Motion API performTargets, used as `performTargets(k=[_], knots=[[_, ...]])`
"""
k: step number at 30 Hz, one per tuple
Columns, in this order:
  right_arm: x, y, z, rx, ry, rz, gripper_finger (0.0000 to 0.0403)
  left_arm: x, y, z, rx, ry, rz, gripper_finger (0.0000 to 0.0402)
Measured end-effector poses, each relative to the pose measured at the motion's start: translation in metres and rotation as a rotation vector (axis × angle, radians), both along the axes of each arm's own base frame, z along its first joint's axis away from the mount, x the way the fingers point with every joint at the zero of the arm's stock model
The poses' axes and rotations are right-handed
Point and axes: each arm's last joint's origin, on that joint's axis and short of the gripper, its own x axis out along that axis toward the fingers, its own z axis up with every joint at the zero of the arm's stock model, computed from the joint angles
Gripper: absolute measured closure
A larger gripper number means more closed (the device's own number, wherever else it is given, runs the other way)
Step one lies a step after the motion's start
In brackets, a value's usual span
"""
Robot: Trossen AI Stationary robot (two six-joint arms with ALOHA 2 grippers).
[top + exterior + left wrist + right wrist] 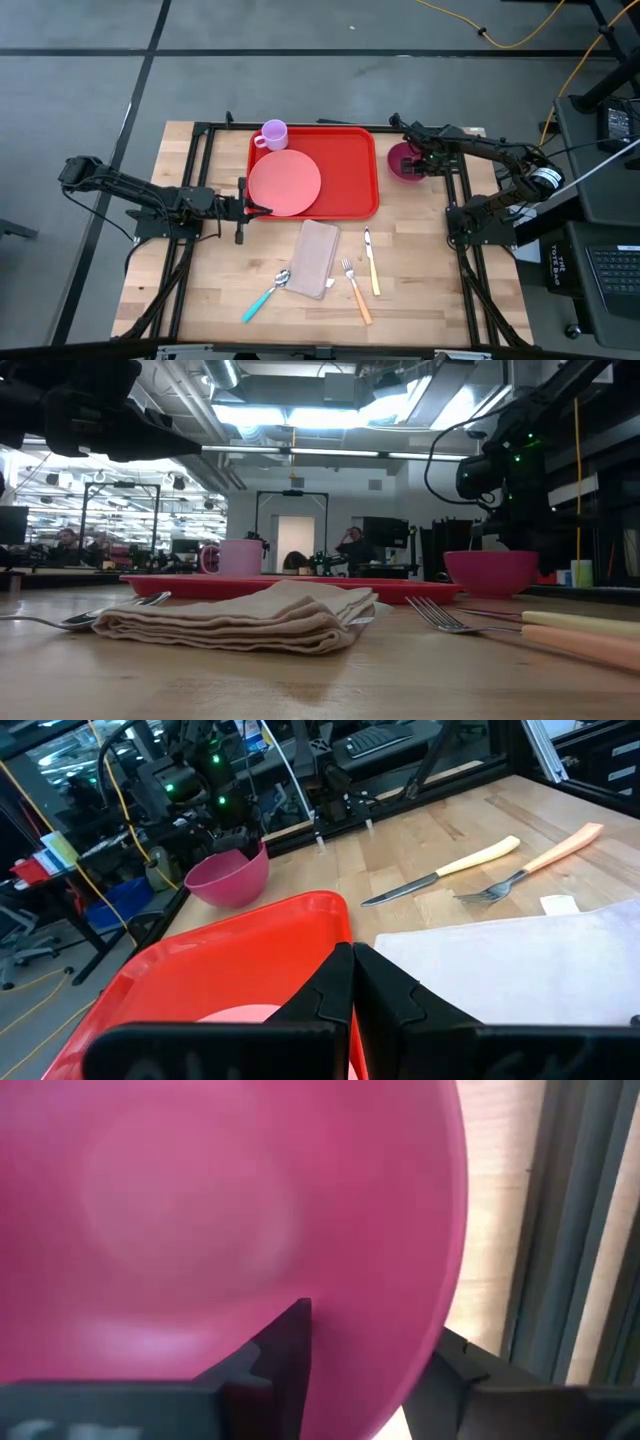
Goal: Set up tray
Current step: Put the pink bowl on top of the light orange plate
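The red tray (345,150) lies mid-table. A round pink plate (285,182) and a lilac cup (273,134) stand on it. My left gripper (252,209) is shut above the tray's left near corner, beside the plate's edge. In the left wrist view its fingertips (352,955) sit over the tray's near rim (347,920). A magenta bowl (402,165) rests by its base on the table, right of the tray. My right gripper (372,1325) is open at the bowl's right rim (440,1280), one finger (290,1350) inside the bowl and one outside. My left gripper has its shut fingers level over the tray's near rim by the left corner, coming from the table's left. They touch neither the rim nor the plate, because the fingers are well above both.
A folded beige napkin (315,258) lies near the tray's near side. A teal-handled spoon (265,295) lies to its left; an orange-handled fork (355,290) and a yellow-handled knife (371,262) lie to its right. Black frame rails run along both table sides.
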Motion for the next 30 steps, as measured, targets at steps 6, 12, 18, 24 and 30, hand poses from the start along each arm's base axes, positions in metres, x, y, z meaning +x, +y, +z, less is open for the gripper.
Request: performTargets(k=[6,12,18,24,30], knots=[[0.000,0.000,0.000,-0.002,-0.002,0.027,0.0271,0.000,0.000,0.000,0.000,0.000,0.001,0.0398],[0.002,-0.003,0.000,-0.040,0.002,0.087,0.0307,0.000,0.000,0.000,0.000,0.000,0.002,0.0398],[0.005,-0.008,0.005,-0.114,-0.010,0.123,0.0384,0.000,0.000,0.000,0.001,0.000,0.009,0.0398],[0.010,-0.011,0.010,-0.140,-0.065,0.148,0.0385,0.000,0.000,0.001,0.013,-0.006,0.009,0.0398],[0.016,-0.017,0.023,-0.173,-0.077,0.215,0.0392,0.000,0.000,0.001,0.024,-0.008,0.007,0.0398]])
